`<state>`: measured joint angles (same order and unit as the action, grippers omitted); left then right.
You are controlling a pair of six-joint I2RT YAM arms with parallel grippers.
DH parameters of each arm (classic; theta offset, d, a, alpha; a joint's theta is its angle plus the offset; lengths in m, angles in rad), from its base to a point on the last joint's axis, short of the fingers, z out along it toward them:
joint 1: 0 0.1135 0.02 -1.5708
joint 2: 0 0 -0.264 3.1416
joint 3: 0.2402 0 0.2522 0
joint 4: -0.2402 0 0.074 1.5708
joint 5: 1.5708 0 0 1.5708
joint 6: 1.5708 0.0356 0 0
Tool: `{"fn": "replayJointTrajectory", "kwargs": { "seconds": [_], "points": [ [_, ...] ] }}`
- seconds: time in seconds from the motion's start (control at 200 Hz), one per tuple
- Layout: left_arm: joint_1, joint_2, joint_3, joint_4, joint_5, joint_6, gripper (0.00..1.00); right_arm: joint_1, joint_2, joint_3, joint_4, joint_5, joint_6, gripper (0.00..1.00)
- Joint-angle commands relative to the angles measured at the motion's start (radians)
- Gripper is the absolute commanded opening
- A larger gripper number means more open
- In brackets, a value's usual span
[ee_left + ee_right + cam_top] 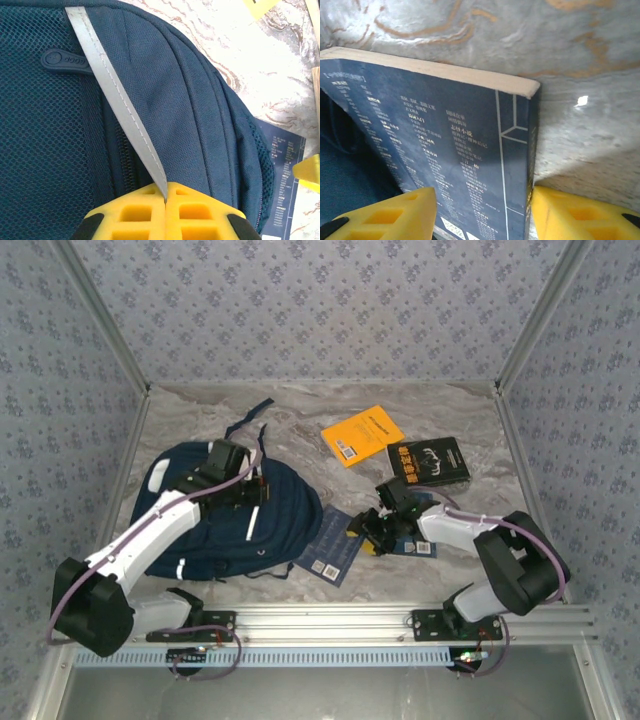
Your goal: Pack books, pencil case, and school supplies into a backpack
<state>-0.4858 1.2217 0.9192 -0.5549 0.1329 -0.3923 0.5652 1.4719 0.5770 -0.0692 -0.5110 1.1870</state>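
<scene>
Top external view has the navy backpack point(290, 508) lying flat on the left half of the marble tabletop point(300, 405), with the left gripper point(240, 486) down on its upper part. Left wrist view shows that gripper point(165, 199) with its yellow fingers point(135, 215) pressed together; a white reflective stripe point(117, 100) runs across the backpack's point(200, 110) fabric and narrows into the seam between them, so it seems to be pinched there, though the contact itself is hard to make out. Just right of the backpack lies a dark blue book point(330, 550), its near edge met by the right gripper point(368, 530). Right wrist view shows this book point(470, 150) tilted, one corner up off the marble, with the yellow fingers still open around its edge, not yet clamped. Farther back sit the orange book point(362, 435) and, to its right, the black book point(428, 460), touching at the corner. A second dark blue book point(426, 544) lies partly under the right arm.
</scene>
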Motion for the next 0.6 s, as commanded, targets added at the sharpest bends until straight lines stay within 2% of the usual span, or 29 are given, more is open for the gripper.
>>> {"fn": "replayJointTrajectory", "kwargs": {
  "seconds": [0.0,0.355,0.595],
  "points": [
    [-0.013,0.001,0.019,0.013,0.015,0.035,0.0,0.056,0.042,0.006,0.495,-0.076,-0.07,0.54],
    [-0.016,0.016,0.021,0.006,0.018,0.05,0.0,0.067,-0.039,-0.041,0.639,-0.066,-0.035,0.54],
    [-0.016,0.025,0.02,0.007,0.024,0.05,0.0,0.113,0.029,-0.08,0.789,-0.055,-0.006,0.55]
  ]
}}
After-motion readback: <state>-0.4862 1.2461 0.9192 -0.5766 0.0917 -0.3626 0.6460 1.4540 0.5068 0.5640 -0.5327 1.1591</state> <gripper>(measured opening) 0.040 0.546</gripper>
